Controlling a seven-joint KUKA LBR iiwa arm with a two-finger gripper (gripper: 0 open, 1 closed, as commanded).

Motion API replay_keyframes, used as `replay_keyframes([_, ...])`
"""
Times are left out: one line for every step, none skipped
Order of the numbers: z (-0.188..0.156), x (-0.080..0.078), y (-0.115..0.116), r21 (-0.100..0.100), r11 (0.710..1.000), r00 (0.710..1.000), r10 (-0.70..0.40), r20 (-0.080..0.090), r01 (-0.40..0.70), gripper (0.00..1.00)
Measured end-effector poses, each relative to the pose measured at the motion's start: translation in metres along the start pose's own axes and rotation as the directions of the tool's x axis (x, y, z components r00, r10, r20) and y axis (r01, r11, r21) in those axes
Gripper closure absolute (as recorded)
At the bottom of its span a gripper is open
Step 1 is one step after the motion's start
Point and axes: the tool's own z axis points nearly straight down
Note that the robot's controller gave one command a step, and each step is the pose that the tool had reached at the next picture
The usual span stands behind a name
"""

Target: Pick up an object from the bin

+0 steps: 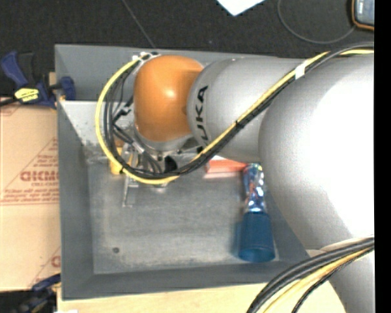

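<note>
Well apart from the gripper (128,188), on the arm's side of the grey bin (169,235), lie a blue cup-shaped piece (254,241), a blue-and-white patterned piece (253,186) touching it, and an orange flat thing (225,168). We judge the blue piece light, stiff, smooth plastic, best pinched across its narrower end. The gripper hangs over bare floor; we cannot tell whether it is wide or narrow.

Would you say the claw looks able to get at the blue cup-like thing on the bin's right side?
Probably yes: the blue thing lies uncovered, with bare bin floor between it and the claw.
</note>
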Motion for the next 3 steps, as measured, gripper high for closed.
replay_keyframes([0.043,-0.042,-0.123,0.011,0.996,0.996,0.086,-0.011,-0.086,0.0])
replay_keyframes([0.072,-0.052,-0.013,-0.005,0.999,0.999,-0.038,0.003,0.038,0.0])
replay_keyframes([0.07,-0.059,-0.118,0.009,0.982,0.982,0.186,-0.002,-0.186,1.0])
